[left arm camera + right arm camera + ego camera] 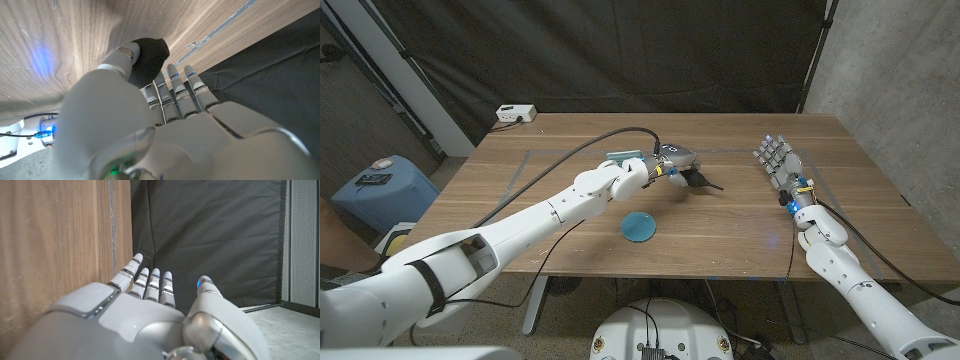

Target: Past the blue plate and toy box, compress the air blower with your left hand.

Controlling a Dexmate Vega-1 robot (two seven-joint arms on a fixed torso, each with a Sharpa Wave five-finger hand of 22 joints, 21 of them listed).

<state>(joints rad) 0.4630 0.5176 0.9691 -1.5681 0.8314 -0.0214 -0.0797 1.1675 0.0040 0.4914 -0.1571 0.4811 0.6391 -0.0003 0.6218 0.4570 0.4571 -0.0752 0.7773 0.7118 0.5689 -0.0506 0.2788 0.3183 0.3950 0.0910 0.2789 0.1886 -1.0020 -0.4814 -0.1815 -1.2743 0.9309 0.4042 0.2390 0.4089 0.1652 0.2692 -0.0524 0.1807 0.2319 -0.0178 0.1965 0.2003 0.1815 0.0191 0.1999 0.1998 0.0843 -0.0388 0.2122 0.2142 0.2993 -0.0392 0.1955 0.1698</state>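
The black air blower (701, 181) lies on the wooden table (560, 150) near its middle, its nozzle pointing toward the robot's right. My left hand (672, 160) is on its bulb. In the left wrist view the black bulb (148, 56) sits between the thumb and the fingers (176, 90) of my left hand (150, 135), which grips it against the table (65, 35). The blue plate (640, 225) lies nearer me than the hand. A teal toy box (620, 157) shows partly behind the left wrist. My right hand (781, 164) stands open at the right, fingers forward, holding nothing.
A white power strip (515, 114) sits at the table's far left corner. A blue container (378, 190) stands on the floor left of the table. Black curtains hang behind. In the right wrist view my right hand (150, 315) reaches along the table (50, 240).
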